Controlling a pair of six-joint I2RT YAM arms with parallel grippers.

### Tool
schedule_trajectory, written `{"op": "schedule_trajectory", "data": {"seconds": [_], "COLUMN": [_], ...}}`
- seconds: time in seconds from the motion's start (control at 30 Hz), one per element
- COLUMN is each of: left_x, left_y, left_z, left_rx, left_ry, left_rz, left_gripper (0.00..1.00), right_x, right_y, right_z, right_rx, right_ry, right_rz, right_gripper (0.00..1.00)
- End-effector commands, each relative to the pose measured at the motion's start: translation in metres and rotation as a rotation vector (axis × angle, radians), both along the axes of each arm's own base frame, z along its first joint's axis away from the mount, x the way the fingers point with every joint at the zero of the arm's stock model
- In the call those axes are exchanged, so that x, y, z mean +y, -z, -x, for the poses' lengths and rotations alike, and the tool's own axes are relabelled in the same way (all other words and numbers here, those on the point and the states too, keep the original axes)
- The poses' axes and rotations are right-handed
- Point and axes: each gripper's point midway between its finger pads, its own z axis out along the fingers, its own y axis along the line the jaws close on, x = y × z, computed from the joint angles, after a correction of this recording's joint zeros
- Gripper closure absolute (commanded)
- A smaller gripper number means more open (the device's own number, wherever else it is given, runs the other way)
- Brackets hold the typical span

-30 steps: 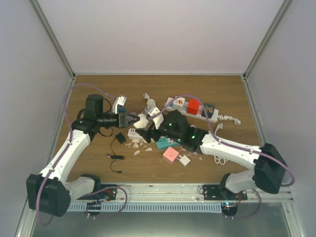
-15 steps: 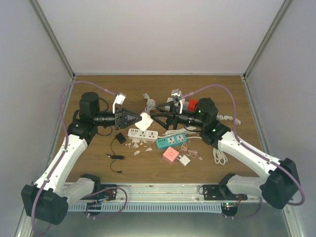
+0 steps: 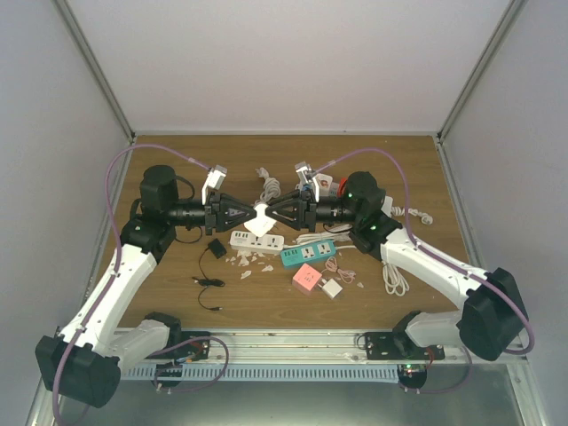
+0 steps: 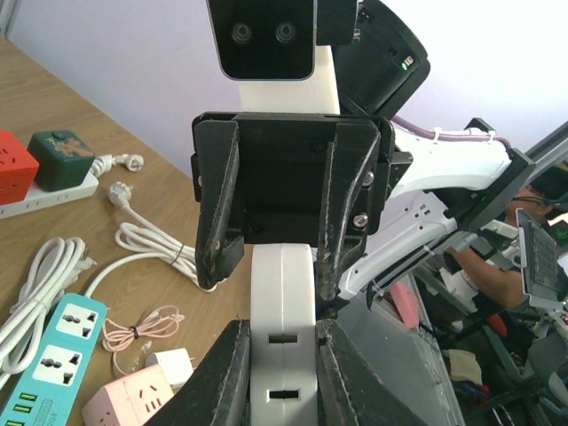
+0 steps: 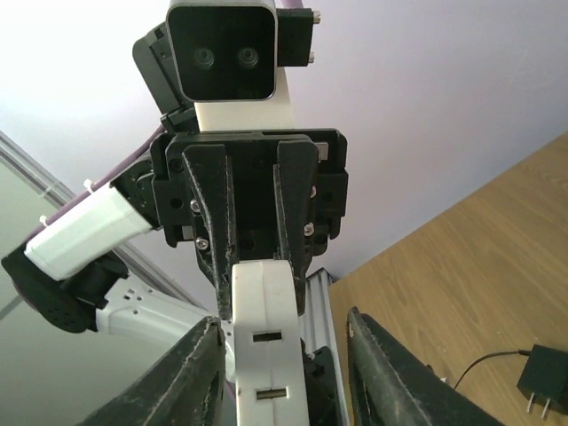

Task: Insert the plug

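The white adapter (image 3: 263,220) hangs in the air above the table (image 3: 177,155), left of centre. Its long axis runs left to right, and its slotted face is turned toward both wrist cameras. The left gripper (image 3: 250,214) clamps its left end. The right gripper (image 3: 273,213) faces it with jaws spread around the other end, not pinching. On the far white strip (image 4: 53,191) sit a red cube (image 4: 16,167) and a green cube (image 4: 60,160). A teal strip (image 3: 308,253) lies below the adapter.

White plug (image 3: 263,218) midair, horizontal
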Motion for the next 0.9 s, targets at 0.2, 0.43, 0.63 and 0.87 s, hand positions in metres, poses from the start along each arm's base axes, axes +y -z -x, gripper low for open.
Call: {"op": "schedule_trajectory", "data": {"seconds": [0.2,0.43,0.63,0.87], "left_x": [-0.001,-0.006,-0.019,-0.026], "left_y": [-0.014,0.008,0.021,0.031], "left_z": [0.005,0.004,0.012,0.007], "left_rx": [-0.074,-0.023,-0.007,0.031], "left_ry": [0.012,0.002,0.039,0.047], "left_rz": [-0.002,-0.102,-0.139,-0.184], "left_gripper": [0.92,0.41,0.42,0.57], "right_x": [0.004,0.003,0.007,0.008], "right_y": [-0.017,-0.020,-0.016,-0.008], "right_z": [0.008,0.015,0.015,0.014], "right_rx": [-0.082,-0.253,-0.247,-0.246], "right_ry": [-0.057,-0.097,-0.130,-0.137], "right_rz": [-0.041,-0.022,-0.012,0.023], "right_gripper": [0.80,0.82,0.80,0.79]}}
